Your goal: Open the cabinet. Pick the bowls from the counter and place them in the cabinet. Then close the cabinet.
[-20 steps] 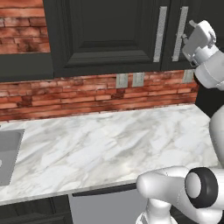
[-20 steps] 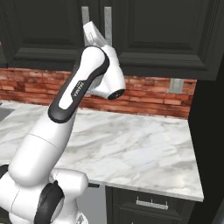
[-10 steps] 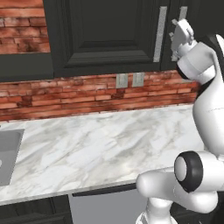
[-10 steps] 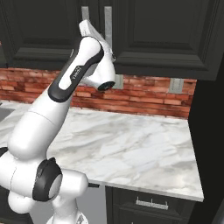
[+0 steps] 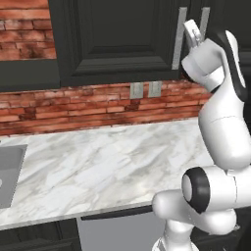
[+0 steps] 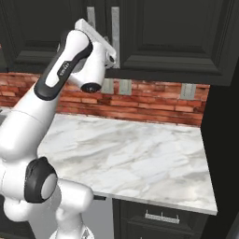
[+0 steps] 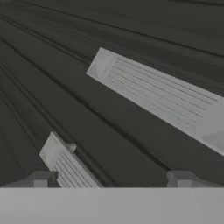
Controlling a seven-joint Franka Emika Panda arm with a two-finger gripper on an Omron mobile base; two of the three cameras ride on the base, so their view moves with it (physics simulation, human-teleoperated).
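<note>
Dark cabinet on the wall above a red brick backsplash, both doors shut. Two silver bar handles side by side where the doors meet. Gripper raised to those handles, just in front of them, jaws spread wide and holding nothing. Contact with a handle not clear from either base view. Through the hand view, two handles seen close up, running slantwise across dark door panels, with both fingertips well apart at the bottom edge. Below the cabinet, white marble counter with grey veins. Grey sink at the counter's left end. Three pale wall outlets on the brick, under the cabinet. Dark drawer with a short handle beneath the counter's right end.
</note>
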